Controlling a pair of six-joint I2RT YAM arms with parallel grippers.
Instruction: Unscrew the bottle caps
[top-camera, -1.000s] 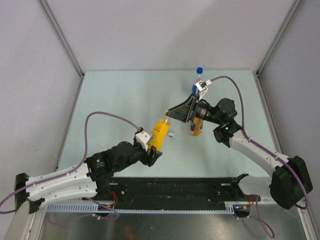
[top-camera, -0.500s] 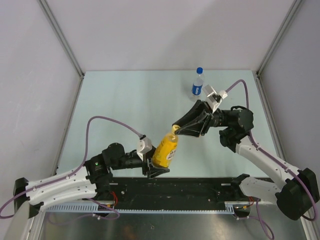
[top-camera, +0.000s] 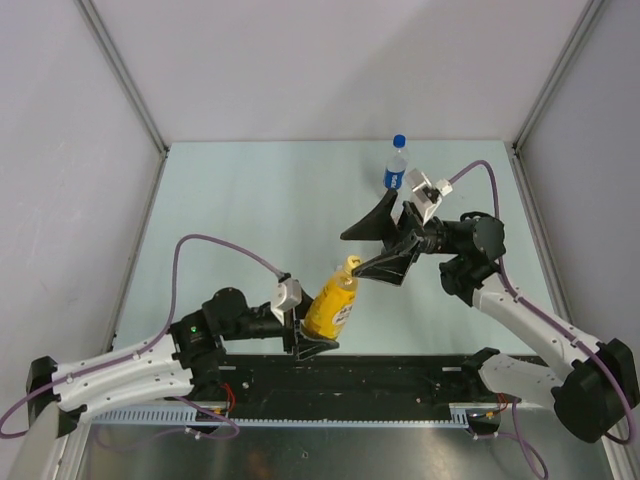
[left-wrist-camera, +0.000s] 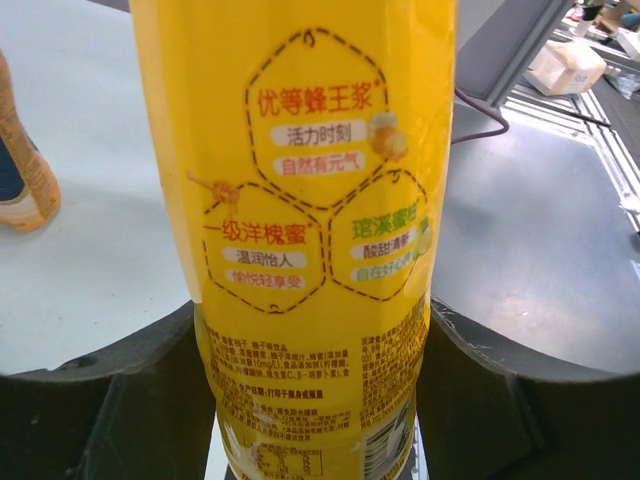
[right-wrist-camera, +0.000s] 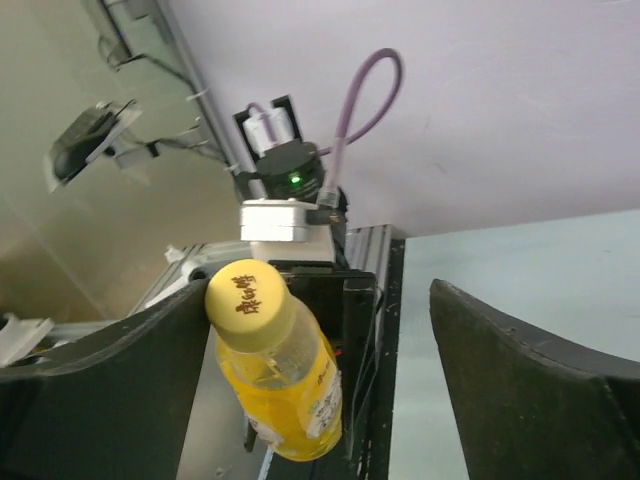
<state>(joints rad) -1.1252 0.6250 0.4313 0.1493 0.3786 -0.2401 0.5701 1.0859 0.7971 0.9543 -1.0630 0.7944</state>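
Near the bench's near edge the yellow bottle (top-camera: 332, 303) is clamped at its label by the left gripper (top-camera: 312, 322), while the wide-open, empty right gripper (top-camera: 350, 254) is set beside its yellow cap (top-camera: 351, 264), 1 small, probably slick part best pinched across its rim.

The tall yellow plastic bottle (left-wrist-camera: 320, 250) carries honeycomb panels reading 优等蜂王浆, 活力时刻 and 一级洋槐蜜. The brown characters on its round yellow cap (right-wrist-camera: 247, 290) are too small to read.
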